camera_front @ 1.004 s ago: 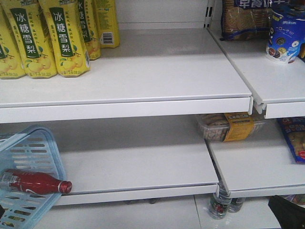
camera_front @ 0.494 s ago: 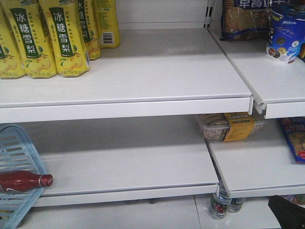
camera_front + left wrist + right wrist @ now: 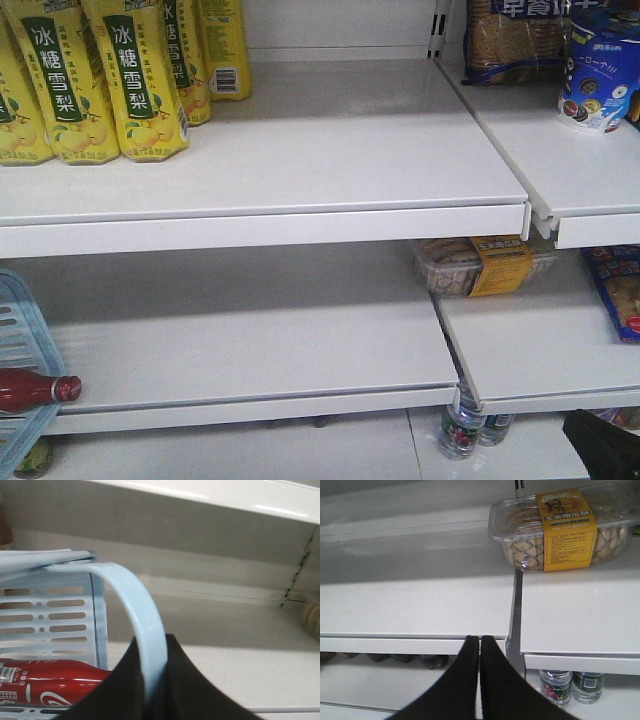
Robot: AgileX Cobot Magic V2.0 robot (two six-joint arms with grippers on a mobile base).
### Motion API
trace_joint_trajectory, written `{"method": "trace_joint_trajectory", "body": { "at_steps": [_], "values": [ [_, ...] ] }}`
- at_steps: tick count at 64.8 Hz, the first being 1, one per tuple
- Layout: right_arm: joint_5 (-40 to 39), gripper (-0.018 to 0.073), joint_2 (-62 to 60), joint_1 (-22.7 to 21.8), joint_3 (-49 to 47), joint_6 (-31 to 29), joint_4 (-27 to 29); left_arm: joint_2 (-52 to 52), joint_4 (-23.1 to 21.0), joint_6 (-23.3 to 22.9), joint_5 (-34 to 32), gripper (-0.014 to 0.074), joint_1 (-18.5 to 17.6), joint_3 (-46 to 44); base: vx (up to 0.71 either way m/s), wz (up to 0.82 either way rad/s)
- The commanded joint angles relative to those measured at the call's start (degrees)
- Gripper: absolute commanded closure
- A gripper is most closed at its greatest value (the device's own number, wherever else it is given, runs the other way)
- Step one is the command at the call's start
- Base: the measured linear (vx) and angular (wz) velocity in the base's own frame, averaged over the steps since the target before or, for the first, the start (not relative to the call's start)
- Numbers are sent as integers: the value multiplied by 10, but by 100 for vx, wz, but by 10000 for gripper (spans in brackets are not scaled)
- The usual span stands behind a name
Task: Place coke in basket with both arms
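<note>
My left gripper (image 3: 150, 690) is clamped on the swing handle (image 3: 137, 615) of the basket (image 3: 55, 610), the pale blue band running down between my two black fingers; my right gripper (image 3: 479, 652) has its tips pressed together on nothing, hanging in front of the shelf edge (image 3: 415, 645). The coke (image 3: 55, 685) lies on its side inside the basket, just below and to the left of the handle I hold, its body against the slotted wall. I judge the bottle stiff, smooth and fairly weighty if full, apt to roll within the basket; its narrow waist would be the place to grip. The handle is thin, bendy plastic, so the load may swing. The front view shows only the basket's corner (image 3: 22, 330) and the bottle's capped neck (image 3: 40, 390) at the left edge, and a black bit of my right gripper in the bottom-right corner; my right wrist view alone shows the biscuit tray (image 3: 560, 527), far right of the basket.
</note>
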Motion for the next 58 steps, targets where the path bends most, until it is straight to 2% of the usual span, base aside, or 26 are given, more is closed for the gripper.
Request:
{"method": "trace_joint_trajectory", "body": {
  "at_steps": [1, 10, 23, 43, 58],
  "values": [
    [-6, 564, 2, -2, -16, -4, 1, -12, 1, 13, -58, 604, 2, 9, 0, 0],
    [-6, 564, 2, -2, -16, -4, 1, -12, 3, 13, -59, 604, 9, 9, 0, 0],
    [-6, 564, 2, -2, -16, -3, 1, -12, 6, 13, -59, 604, 42, 9, 0, 0],
    [-6, 564, 2, -2, -16, -3, 1, -12, 8, 13, -59, 604, 43, 9, 0, 0],
    [-6, 564, 2, -2, -16, -3, 1, -12, 9, 15, -66, 604, 74, 8, 0, 0]
  ]
}}
